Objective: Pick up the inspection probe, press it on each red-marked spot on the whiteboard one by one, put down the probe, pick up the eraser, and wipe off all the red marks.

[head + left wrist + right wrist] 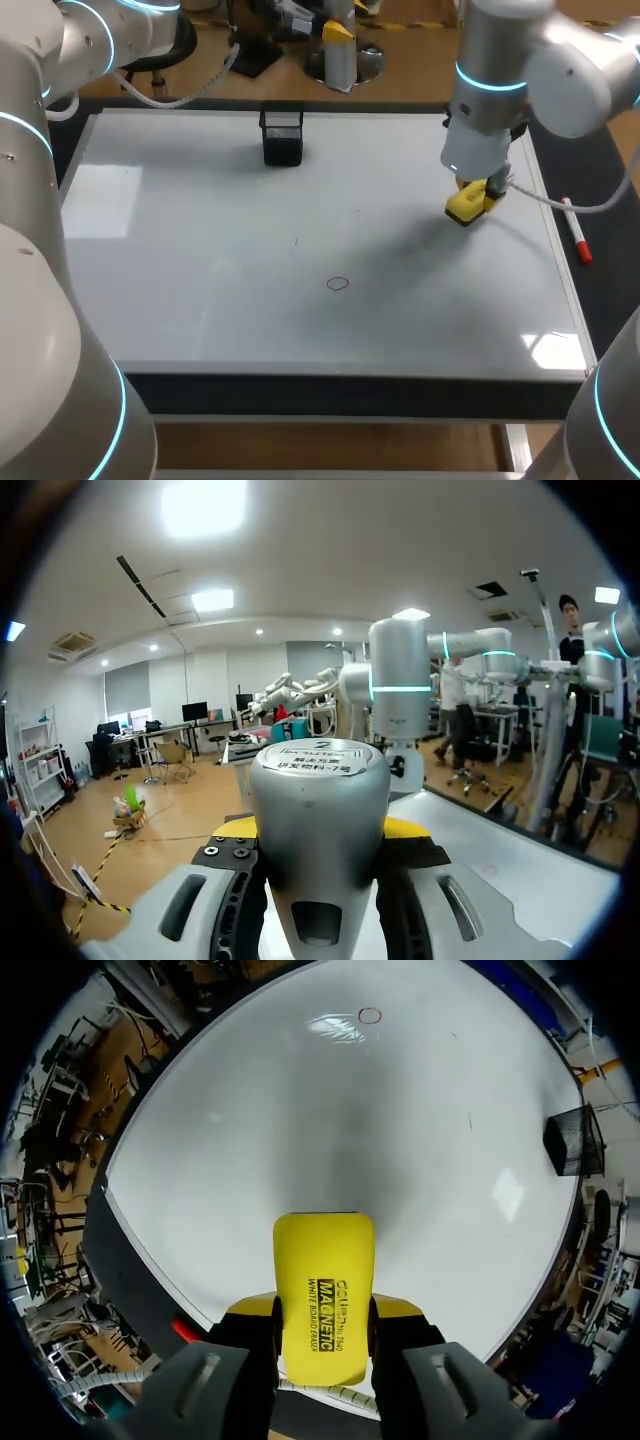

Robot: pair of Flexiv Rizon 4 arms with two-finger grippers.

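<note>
The whiteboard (200, 250) covers the table. One small red circle (338, 284) is drawn just right of its middle and shows far ahead of the right gripper as the red circle (370, 1016). My right gripper (476, 194) hangs over the board's right part, shut on a yellow eraser (465, 208). In the right wrist view the eraser (325, 1270) sticks out between the fingers of the gripper (325, 1315), above the board (300, 1130). My left gripper (320, 835) is raised off the board, shut on the silver inspection probe (318, 790).
A black mesh holder (282, 135) stands at the board's far edge, left of centre, also the holder (575, 1140). A red marker pen (576, 230) lies on the dark table strip to the right of the board. My left arm (40, 120) fills the left side.
</note>
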